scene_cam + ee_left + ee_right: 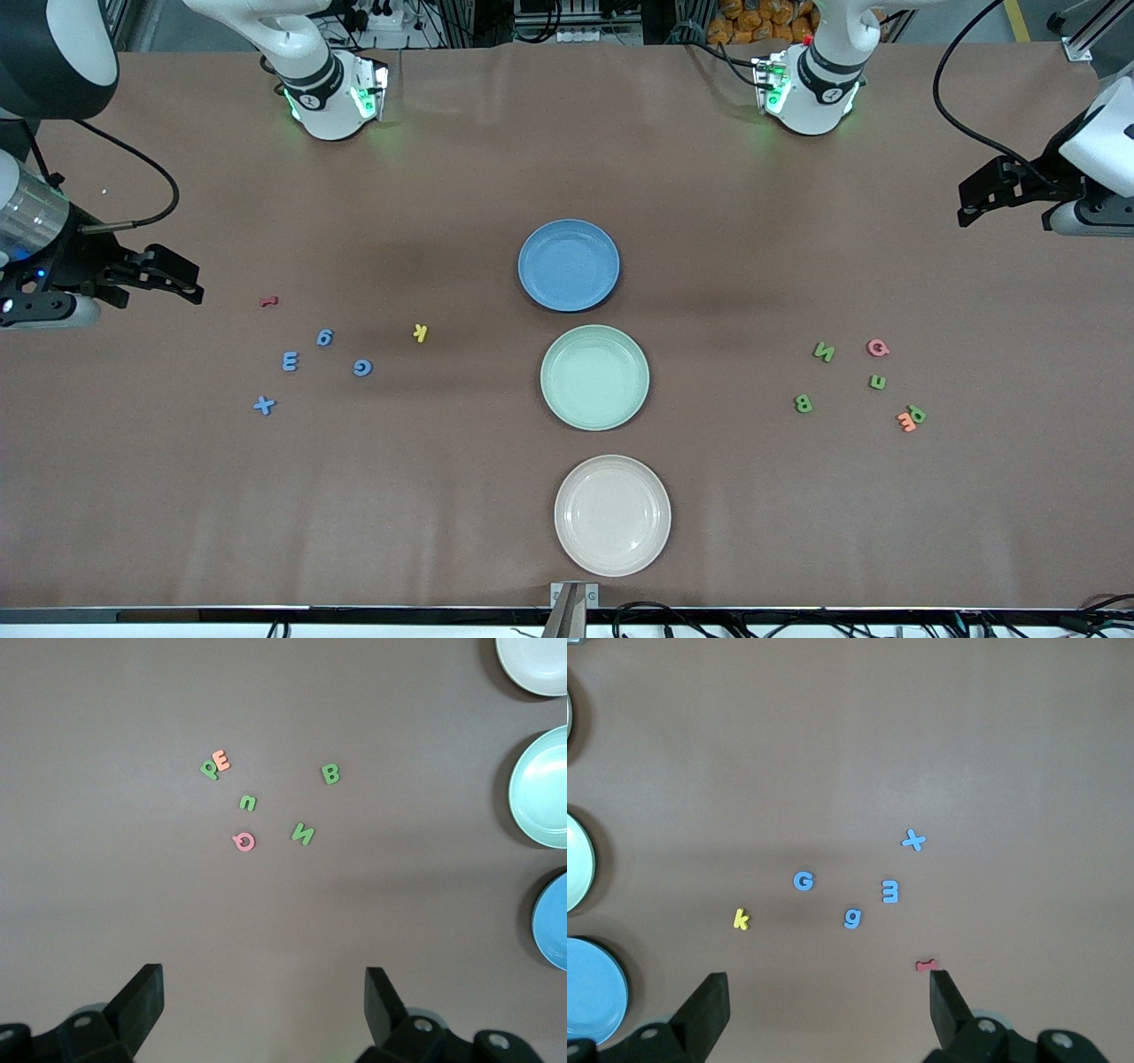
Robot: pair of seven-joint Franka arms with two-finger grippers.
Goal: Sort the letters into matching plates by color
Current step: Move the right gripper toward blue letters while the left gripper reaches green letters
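Three empty plates stand in a row mid-table: blue (568, 265) farthest from the front camera, mint green (594, 377), cream-white (612, 515) nearest. Toward the right arm's end lie several blue letters (290, 361), a yellow k (421, 332) and a red letter (268, 301); the blue ones also show in the right wrist view (891, 891). Toward the left arm's end lie several green letters (825, 352), a pink Q (877, 348) and an orange E (907, 422). My right gripper (182, 282) (828, 997) is open and empty over bare table beside the red letter. My left gripper (972, 199) (264, 992) is open and empty.
The brown table top (567, 133) is bare between the arm bases and the plates. The left wrist view shows the green B (330, 773) and N (303, 834), with the plates' rims at its edge. The table's front edge carries a small metal bracket (574, 595).
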